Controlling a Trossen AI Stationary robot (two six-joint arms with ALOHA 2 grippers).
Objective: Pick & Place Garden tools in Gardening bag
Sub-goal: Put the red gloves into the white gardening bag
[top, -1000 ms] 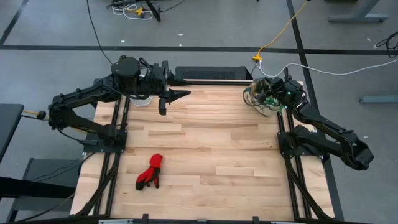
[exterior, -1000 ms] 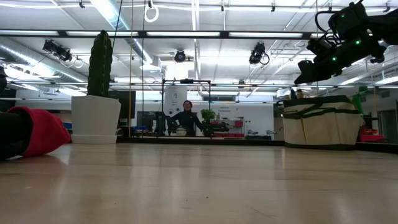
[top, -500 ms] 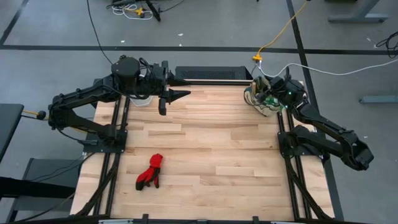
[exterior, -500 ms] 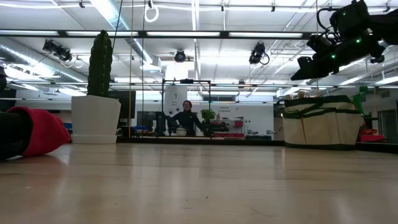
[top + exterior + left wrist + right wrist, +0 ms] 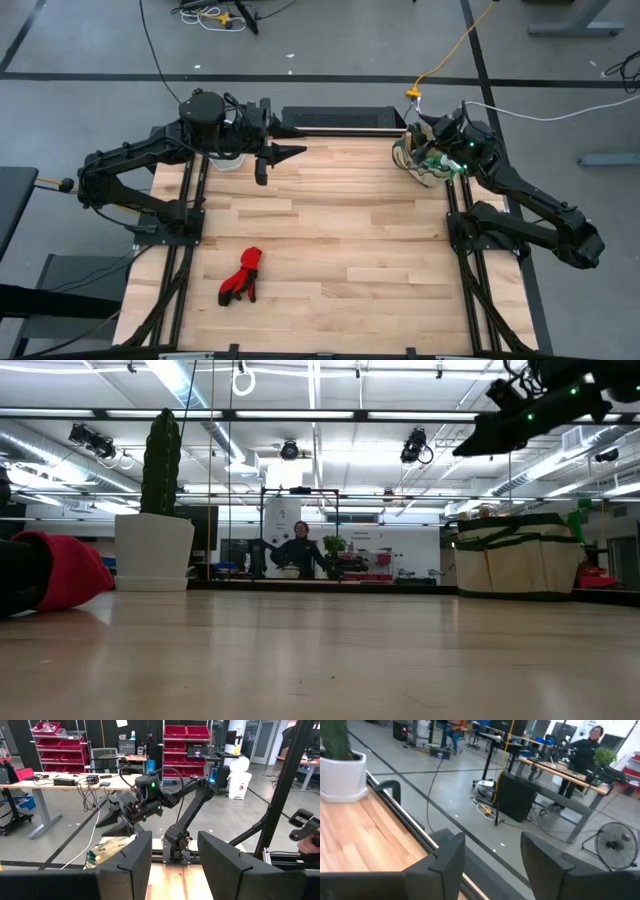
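Observation:
The beige gardening bag (image 5: 412,165) with dark green trim stands at the table's far right corner, also seen in the low view as the gardening bag (image 5: 518,555). A green item (image 5: 577,522) sticks up at its side. My right gripper (image 5: 420,135) hovers open above the bag, nothing between its fingers (image 5: 445,857), and shows high in the low view as my right gripper (image 5: 470,448). The red gloves (image 5: 242,275) lie on the table toward the near left. My left gripper (image 5: 298,152) waits open at the far left, pointing level toward the bag (image 5: 107,854).
A white pot (image 5: 154,550) with a tall green cactus (image 5: 160,460) stands at the far left, partly under my left arm in the high view. The wooden table (image 5: 340,250) stretches between the gloves and the bag. A person (image 5: 300,550) stands in the room behind.
My right gripper has risen from just over the bag's top to well above it and has tipped up toward level. The bag and the gloves have stayed where they were.

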